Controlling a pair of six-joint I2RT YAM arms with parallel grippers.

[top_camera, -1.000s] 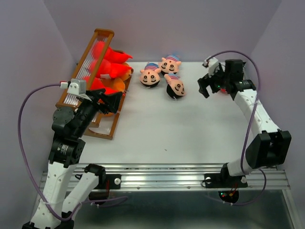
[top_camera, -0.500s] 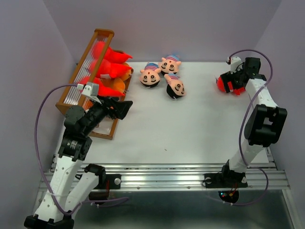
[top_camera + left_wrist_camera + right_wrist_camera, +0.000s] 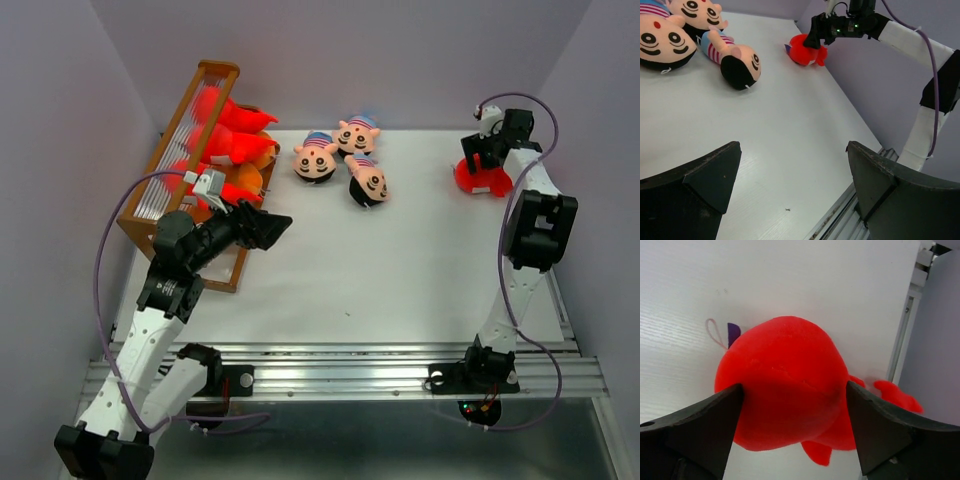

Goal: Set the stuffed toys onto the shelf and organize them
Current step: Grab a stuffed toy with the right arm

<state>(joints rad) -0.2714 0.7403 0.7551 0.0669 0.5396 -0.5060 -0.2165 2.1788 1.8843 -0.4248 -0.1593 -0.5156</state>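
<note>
straddling the red toy (image 3: 782, 385) at far right with right gripper (image 3: 484, 165) spread apart; well apart from shelf (image 3: 215, 70) at left, beside left gripper (image 3: 795, 165), likewise spread, empty.

Right claw (image 3: 484, 165) slantingly straddles red toy (image 3: 480, 182), touching it; finger spread is hard to read from this angle. Left claw (image 3: 272, 228) hangs over the desk (image 3: 400, 270), tips aimed toward the right arm. Shelf (image 3: 215, 72) is just behind left claw, loaded with red and orange toys (image 3: 232, 140). Three doll heads (image 3: 316, 161) lie beyond left claw, well apart from right claw.
</note>
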